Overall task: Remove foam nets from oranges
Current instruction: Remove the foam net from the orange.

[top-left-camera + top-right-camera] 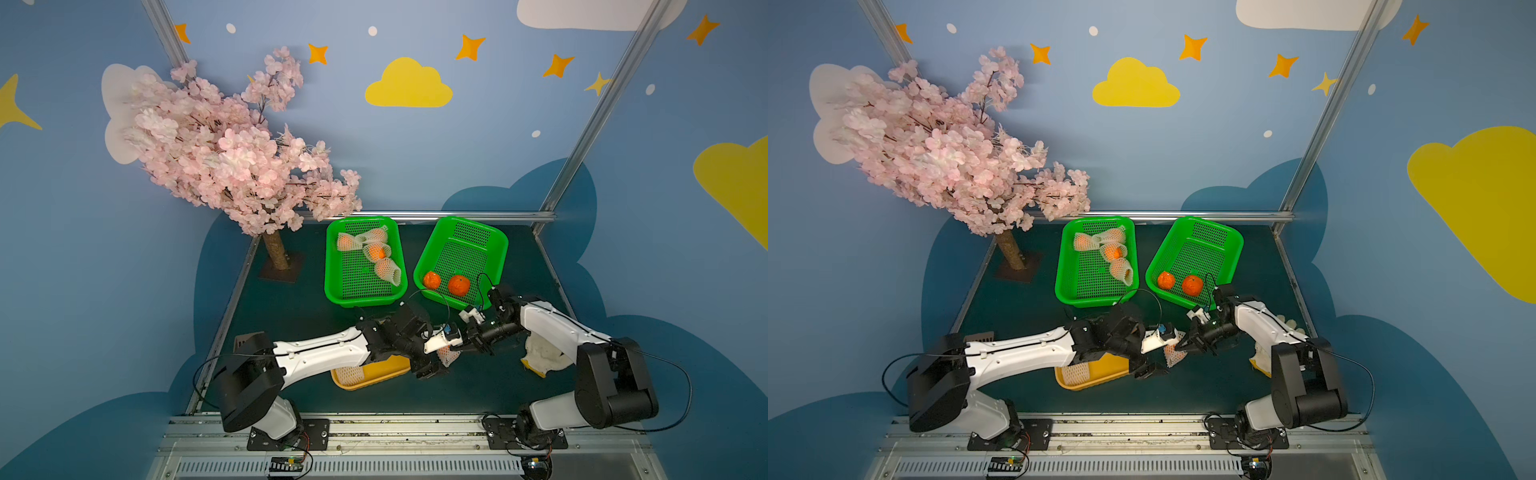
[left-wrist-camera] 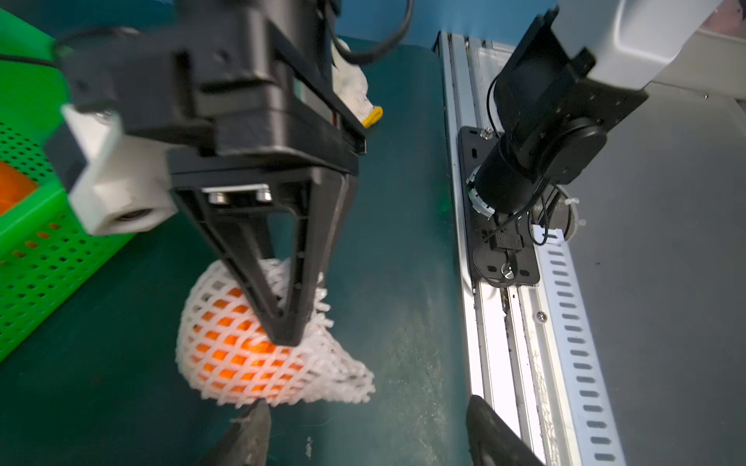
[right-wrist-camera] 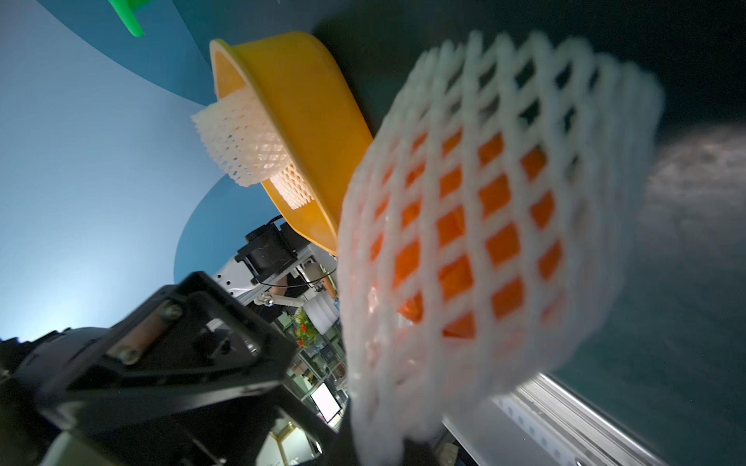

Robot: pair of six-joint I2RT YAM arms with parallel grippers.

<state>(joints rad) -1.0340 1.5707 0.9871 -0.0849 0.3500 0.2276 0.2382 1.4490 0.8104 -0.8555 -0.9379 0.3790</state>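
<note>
The right claw (image 2: pixel 287 337) is closed, its tips pinching a fold of the net (image 2: pixel 335 375) on the shoulder of the orange (image 2: pixel 238 343). The orange sits directly under those tips, fully sleeved. It seems to hang above the mat, though the gap is hard to confirm.

The left claw (image 2: pixel 367 433) stands wide open and holds nothing. The orange lies just ahead of its tips, close to one finger (image 2: pixel 252 431) and well apart from the other, so it is not between them.

To do the strip well, the fruit probably needs an anchor first. The left claw should advance and shift sideways until the orange is centred between its fingers, then close gently enough not to bruise the peel. Only then should the right claw pull, along the sleeve's length and away from the left claw, so the mesh slides rather than stretches.

If the pinch has caught peel as well as foam, the orange will likely travel with the net. A shallower grip on the loose tail, beside the present pinch, would be safer.

The tray (image 1: pixel 390 372) with spent nets lies behind the left claw, under its arm, a short carry for the freed net.
</note>
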